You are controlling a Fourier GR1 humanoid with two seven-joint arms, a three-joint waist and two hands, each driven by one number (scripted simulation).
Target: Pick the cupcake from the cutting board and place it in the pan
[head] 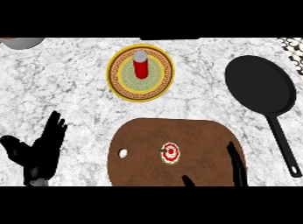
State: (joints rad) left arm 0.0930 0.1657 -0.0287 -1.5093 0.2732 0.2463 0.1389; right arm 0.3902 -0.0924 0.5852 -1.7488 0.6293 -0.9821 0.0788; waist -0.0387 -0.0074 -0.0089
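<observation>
- Cupcake (170, 153) sits mid-board on the brown cutting board (147, 140), lower centre.
- Right hand (238, 166), fingers straight, holds nothing, lower right over the board.
- Left hand (41, 151) rests open, lower left.
- Black pan (261, 85) lies upper right.

Right hand (237, 164) cut off at the near edge, only fingers showing, cutting board's (147, 135) near rim cropped, grey round object (21, 42) far left mostly out of view
</observation>
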